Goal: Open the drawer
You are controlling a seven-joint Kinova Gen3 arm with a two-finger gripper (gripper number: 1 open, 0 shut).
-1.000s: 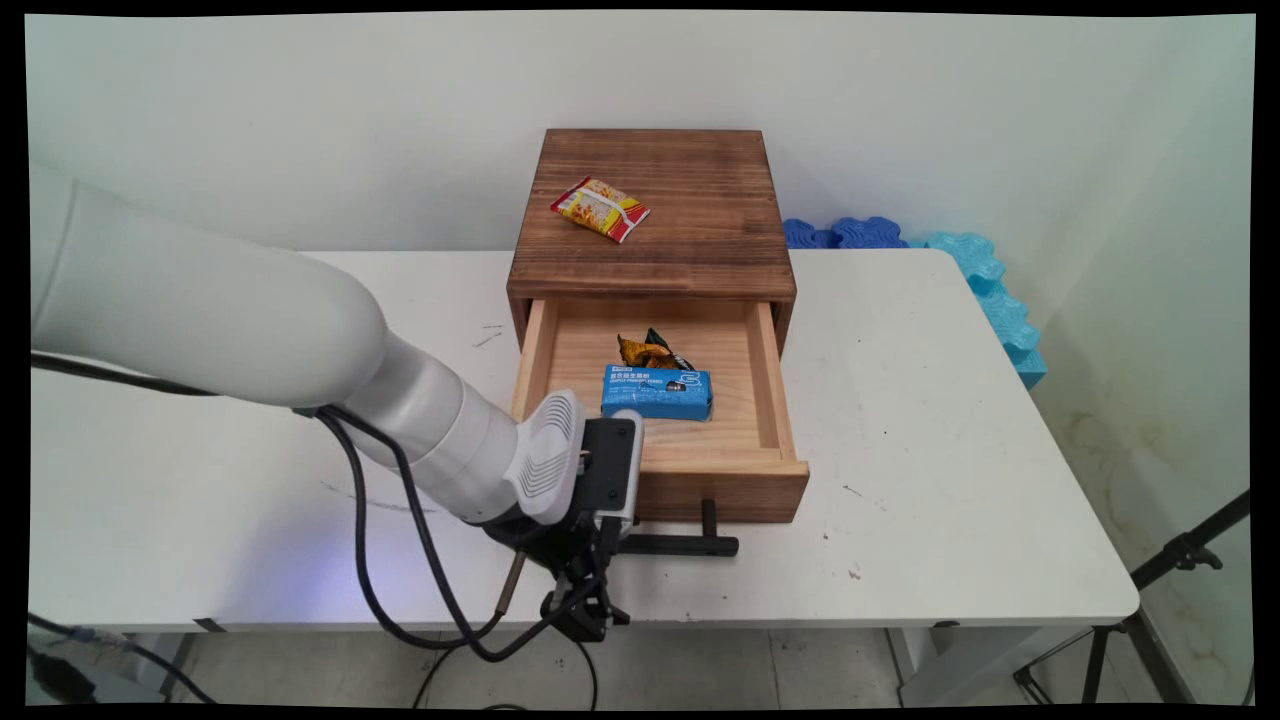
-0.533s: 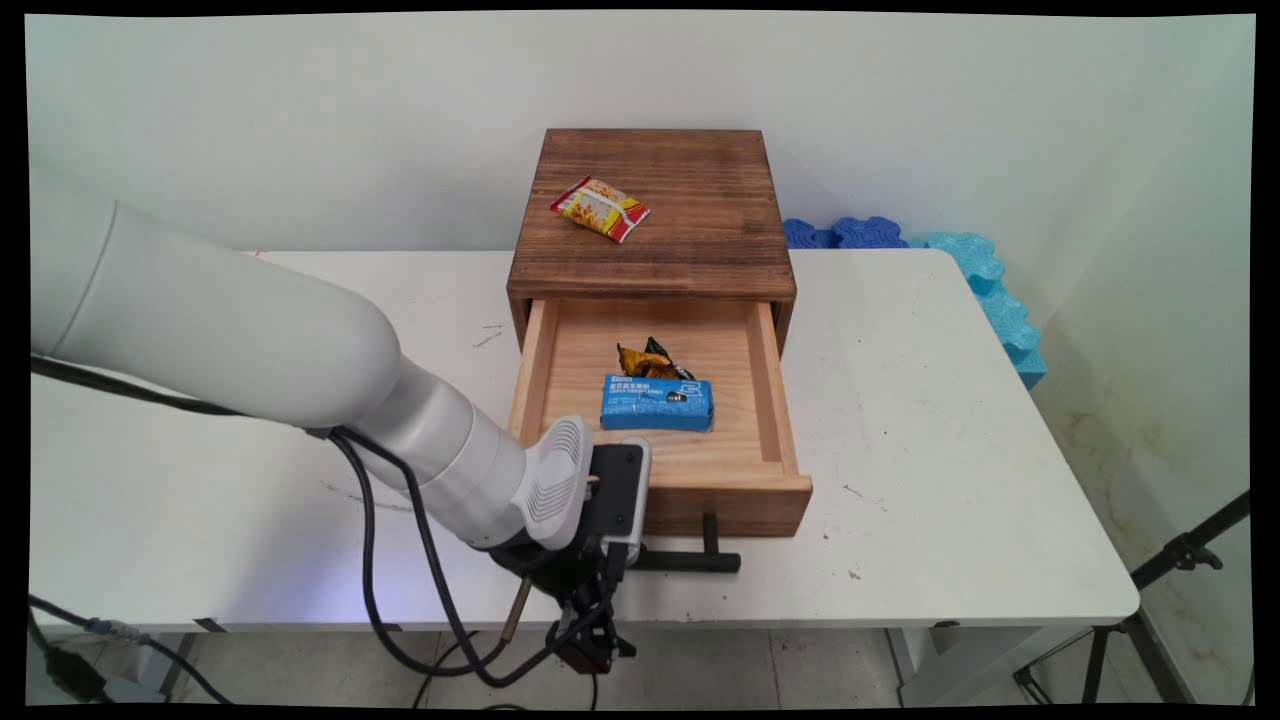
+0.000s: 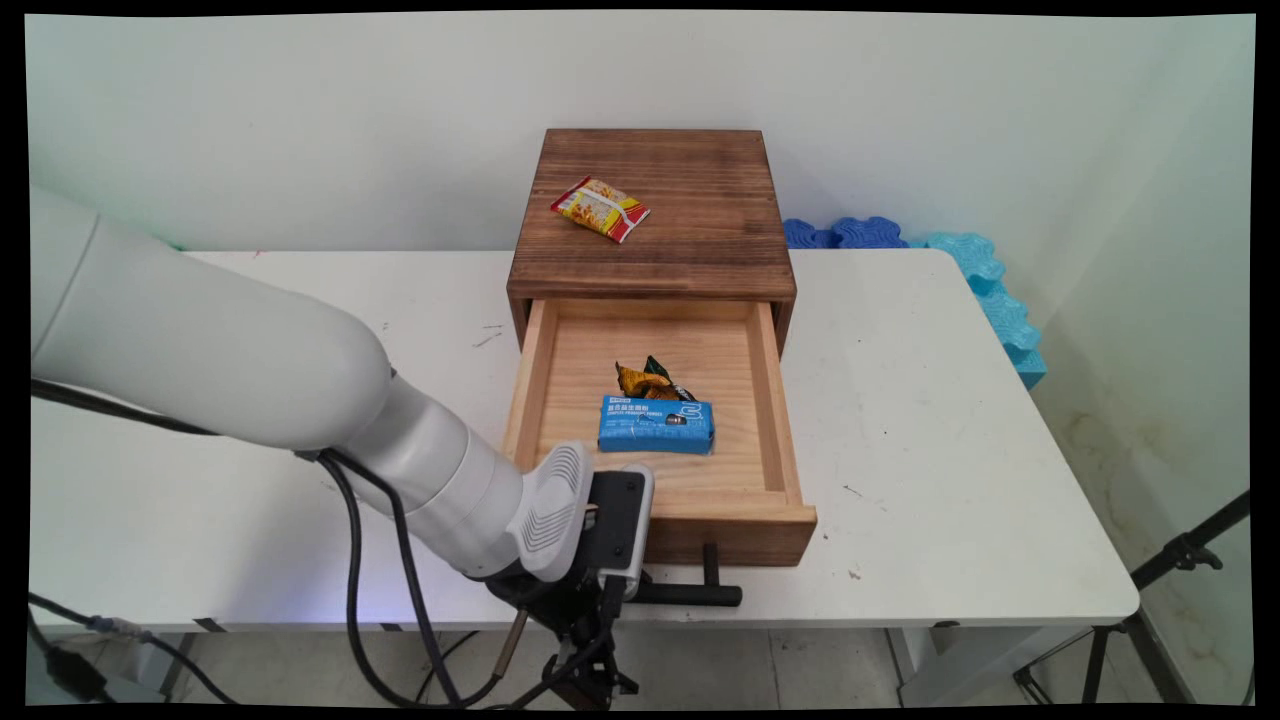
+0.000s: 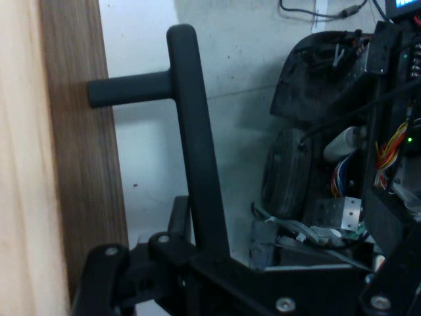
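Drawer handle (image 4: 197,138) clamped between fingers (image 4: 172,245), drawer (image 3: 660,420) well out over desk (image 3: 950,450). Pull straight, level, w/o twisting; blue pack (image 3: 656,425) inside drawer.

White, rounded arm (image 3: 230,350) with ribbed wrist cover, hanging black cables (image 3: 365,590), black screwed linkage (image 4: 217,283).
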